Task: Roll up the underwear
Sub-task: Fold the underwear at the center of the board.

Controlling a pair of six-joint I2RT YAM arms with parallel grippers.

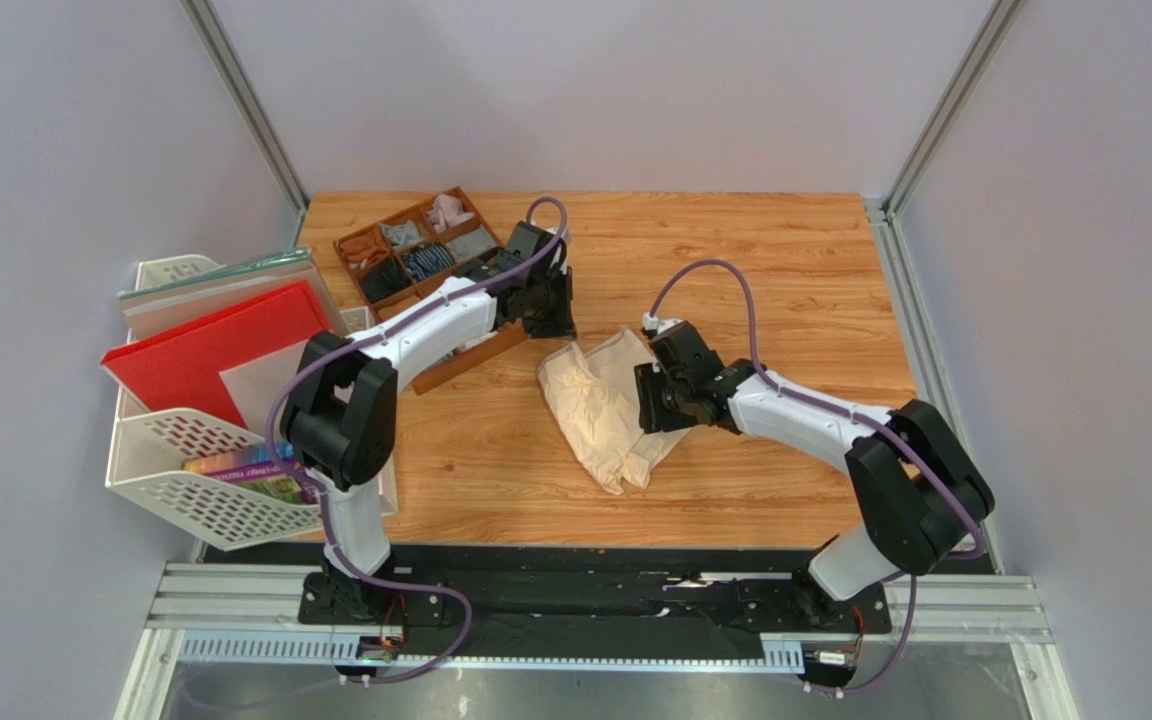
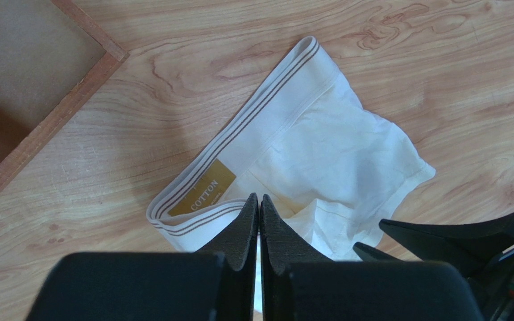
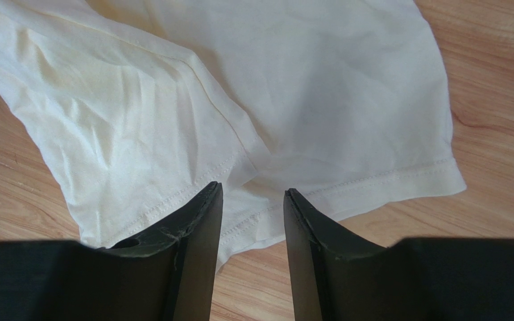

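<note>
The cream-beige underwear [image 1: 605, 405] lies crumpled and partly folded on the wooden table, mid-centre. Its striped waistband with a tan "COTTON" label [image 2: 203, 194] shows in the left wrist view. My left gripper [image 1: 549, 308] hovers at the waistband end, its fingers pressed shut with nothing between them [image 2: 260, 200]. My right gripper [image 1: 654, 398] is open over the hem at the cloth's right edge [image 3: 251, 190], the leg hem between and beyond its fingers. The underwear fills the right wrist view [image 3: 273, 87].
A wooden organizer tray [image 1: 417, 248] with small rolled grey, brown and dark garments stands at the back left, close to my left arm. White mesh file racks [image 1: 199, 465] with red and white folders stand at the left edge.
</note>
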